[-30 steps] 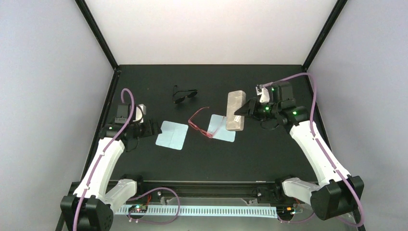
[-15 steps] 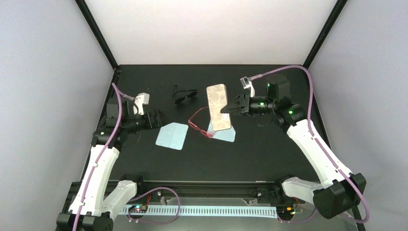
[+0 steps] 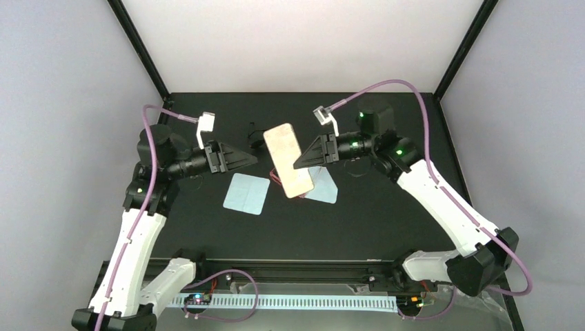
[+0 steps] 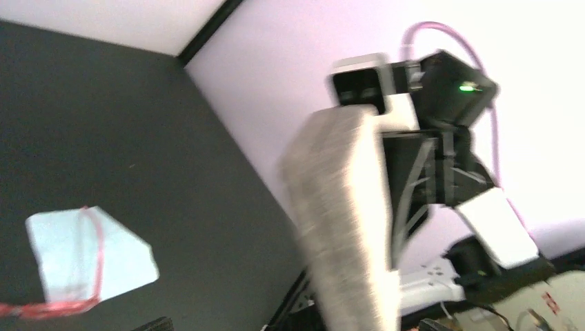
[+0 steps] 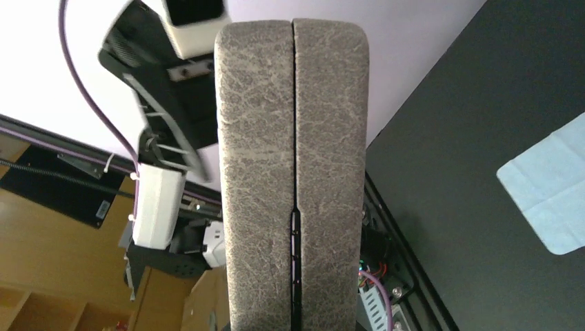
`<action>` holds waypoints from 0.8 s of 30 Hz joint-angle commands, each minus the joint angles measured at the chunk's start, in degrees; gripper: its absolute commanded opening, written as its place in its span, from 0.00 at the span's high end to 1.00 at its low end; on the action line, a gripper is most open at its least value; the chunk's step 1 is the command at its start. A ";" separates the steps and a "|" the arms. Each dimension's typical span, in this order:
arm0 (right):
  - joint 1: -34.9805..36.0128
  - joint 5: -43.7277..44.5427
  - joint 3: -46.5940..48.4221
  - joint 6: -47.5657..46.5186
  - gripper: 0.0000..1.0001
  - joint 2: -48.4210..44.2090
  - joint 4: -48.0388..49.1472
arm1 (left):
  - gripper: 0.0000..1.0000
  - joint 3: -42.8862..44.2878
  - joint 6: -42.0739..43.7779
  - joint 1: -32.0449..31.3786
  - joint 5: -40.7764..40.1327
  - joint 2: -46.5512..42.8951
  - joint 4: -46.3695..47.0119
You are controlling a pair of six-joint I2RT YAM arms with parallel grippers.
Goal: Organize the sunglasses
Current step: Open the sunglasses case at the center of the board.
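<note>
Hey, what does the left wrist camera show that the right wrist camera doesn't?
Left wrist only: the red sunglasses lying partly on a blue cloth, and the right arm holding the case. Right wrist only: the seam between the case's two halves, and the left arm beyond it. Both: the case, a blue cloth and the black table.

White shells, black joints on left arm [image 3: 134, 241] and right arm [image 3: 441, 200]. Left gripper [image 3: 254, 160] and right gripper [image 3: 296, 165] are black wedges. Behind each sits a white camera block [image 3: 205, 121] and a looping purple cable [image 3: 386, 86]. Green lights [image 3: 398, 151] dot the right wrist.
</note>
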 commanded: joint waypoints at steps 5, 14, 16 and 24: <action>5.66 -4.36 6.53 -2.77 0.88 3.96 0.22 | 0.15 7.13 -4.48 -3.56 5.67 0.06 7.39; 10.51 -6.48 10.91 -4.12 0.88 7.23 -0.26 | 0.35 7.47 -7.04 -4.28 6.19 0.42 8.81; 11.00 -6.70 11.47 -3.80 0.88 7.59 0.30 | 0.44 7.56 -7.57 -4.38 6.24 -0.15 8.94; 11.73 -6.54 14.55 -6.72 0.89 9.67 -2.97 | 0.85 6.79 -7.99 -4.47 3.96 -2.19 7.10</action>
